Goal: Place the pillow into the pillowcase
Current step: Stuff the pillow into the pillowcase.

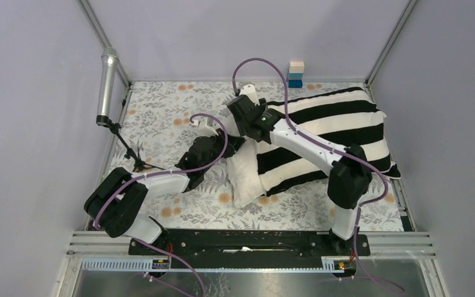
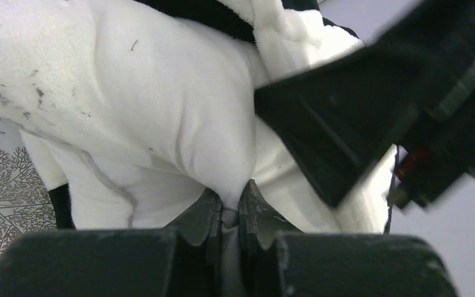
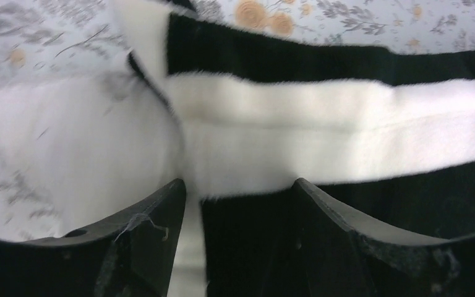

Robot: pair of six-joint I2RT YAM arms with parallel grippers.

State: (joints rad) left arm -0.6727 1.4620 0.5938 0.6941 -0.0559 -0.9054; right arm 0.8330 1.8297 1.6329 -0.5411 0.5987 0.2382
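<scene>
Our left gripper (image 2: pixel 230 198) pinches a fold of the soft, puffy pillow (image 1: pixel 244 179), whose bare end pokes out of the striped pillowcase (image 1: pixel 340 124) toward 8 o'clock. Our right gripper (image 3: pixel 238 182) hangs wide apart, holding nothing; we think the floppy pillowcase rim is best to grab.

Matt cloth pillow (image 1: pixel 242 178); pillowcase (image 1: pixel 354 121) seemingly fleecy.
</scene>
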